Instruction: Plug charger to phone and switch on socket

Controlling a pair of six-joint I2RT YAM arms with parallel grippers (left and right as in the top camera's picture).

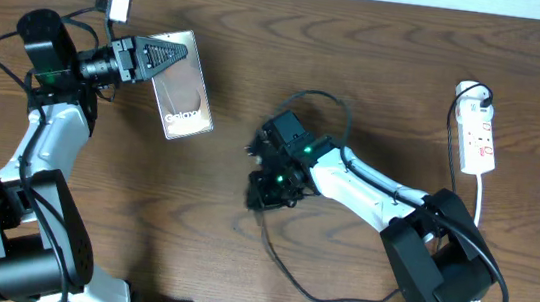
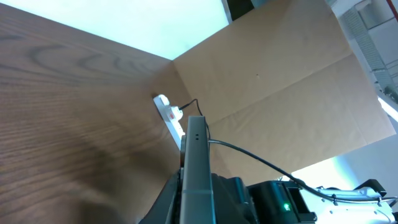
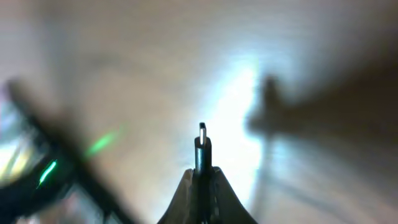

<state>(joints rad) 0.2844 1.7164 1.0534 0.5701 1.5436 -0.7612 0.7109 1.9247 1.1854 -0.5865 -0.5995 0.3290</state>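
**A:** Phone (image 1: 187, 100): the left gripper (image 1: 162, 57) is clamping one short end. The fingers are closing tight on it, and it is looking lifted and tilted.

**B:** What's sitting right of the phone?

**A:** The right gripper (image 3: 202, 180) is hovering right of the phone, well apart from it. It is pinching the charger (image 3: 202, 144), with the plug tip poking out ahead. The socket (image 1: 477, 133) is lying far right of the phone, and a plug with a black cord is in it. I can't tell the switch state.

**B:** Which step is this?

**A:** I'm judging that the plug is getting brought to the phone and isn't mating yet. The next move is calling for lowering the plug away from the phone and letting go to regrip it, before lining the tip up with the phone's port, which isn't showing. Then the right gripper pushes straight in while the left gripper is bracing. The socket switch is coming after that.
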